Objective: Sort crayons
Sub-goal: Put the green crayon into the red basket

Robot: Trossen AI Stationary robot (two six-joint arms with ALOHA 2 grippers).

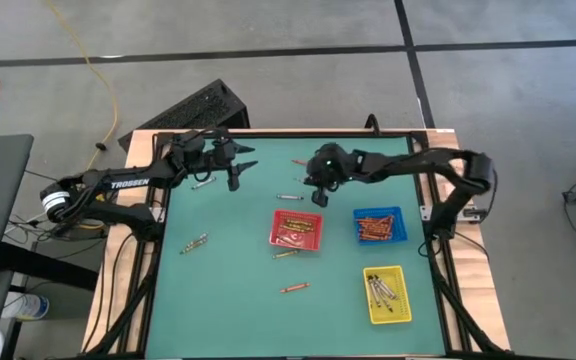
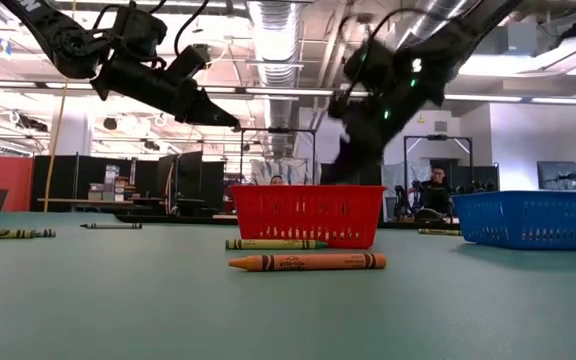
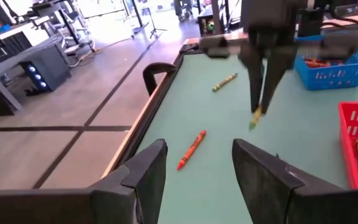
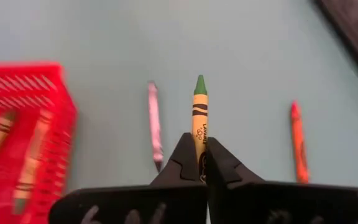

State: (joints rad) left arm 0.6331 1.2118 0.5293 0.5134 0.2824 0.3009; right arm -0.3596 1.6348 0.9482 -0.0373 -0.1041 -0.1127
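Right gripper (image 4: pixel 201 163) above far-middle of green table (image 1: pixel 228 290), just beyond red tray (image 1: pixel 297 229); fingers pressed onto a yellow crayon with green tip (image 4: pixel 199 118), crayon sticking straight out past fingertips, lifted off the surface

Same grip visible from left wrist: right gripper (image 3: pixel 261 102) pointing down, crayon tip (image 3: pixel 254 118) poking below the fingers

Left gripper (image 1: pixel 236 168) hovering over far-left part of table, fingers (image 3: pixel 143 180) partly open, holding nothing

Loose crayons on table:
- orange-red crayon (image 3: pixel 191 149) and yellowish one (image 3: pixel 224 81) near far edge, well apart
- pinkish-grey crayon (image 4: pixel 155 124) on the surface just beside the held one, another orange-red crayon (image 4: pixel 299 142) on its other side
- small pair near left edge (image 1: pixel 194 243)
- one just in front of red tray (image 1: pixel 286 255)
- orange crayon nearer the front (image 1: pixel 294 288), closest to low camera (image 2: pixel 306 262), greenish one (image 2: pixel 275 244) behind it against the red tray

Sorted so far:
- red tray holds a few yellowish crayons
- blue tray (image 1: pixel 380 226) right of it packed with orange-red crayons
- yellow tray (image 1: pixel 386 294) front right holds grey-silver ones

Person seated in background beyond the table (image 2: pixel 433 192)
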